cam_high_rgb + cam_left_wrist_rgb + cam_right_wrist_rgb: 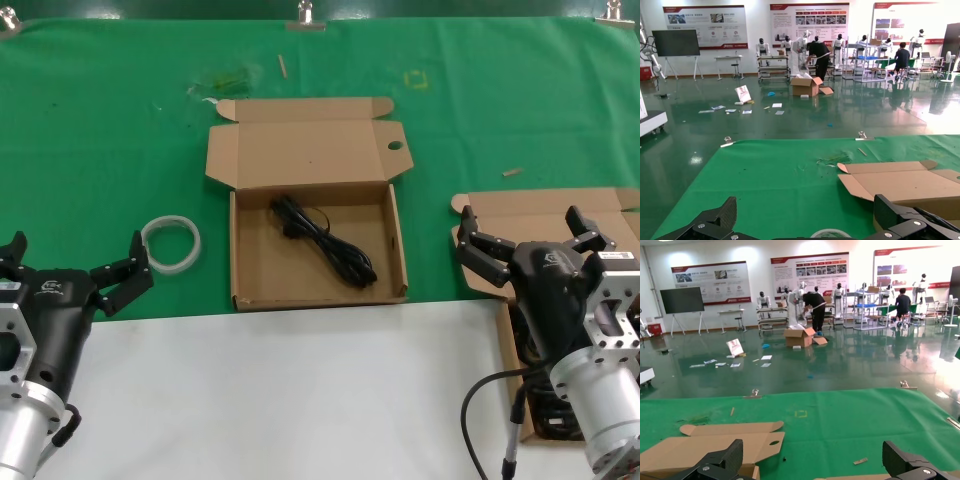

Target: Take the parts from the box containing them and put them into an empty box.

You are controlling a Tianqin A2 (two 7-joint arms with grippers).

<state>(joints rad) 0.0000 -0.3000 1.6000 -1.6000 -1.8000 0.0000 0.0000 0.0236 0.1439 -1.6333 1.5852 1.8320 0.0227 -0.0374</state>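
Both grippers, left and right, jaws wide, empty; no legible writing.

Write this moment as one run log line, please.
left gripper: open, idle near white ring | right gripper: open, over source box | one cable in holed box | phase: next pick

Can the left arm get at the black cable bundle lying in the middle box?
Probably yes: the left end effector is open and holds nothing, the box has its lid folded back, and the cable bundle lies uncovered. Only the white ring sits between.
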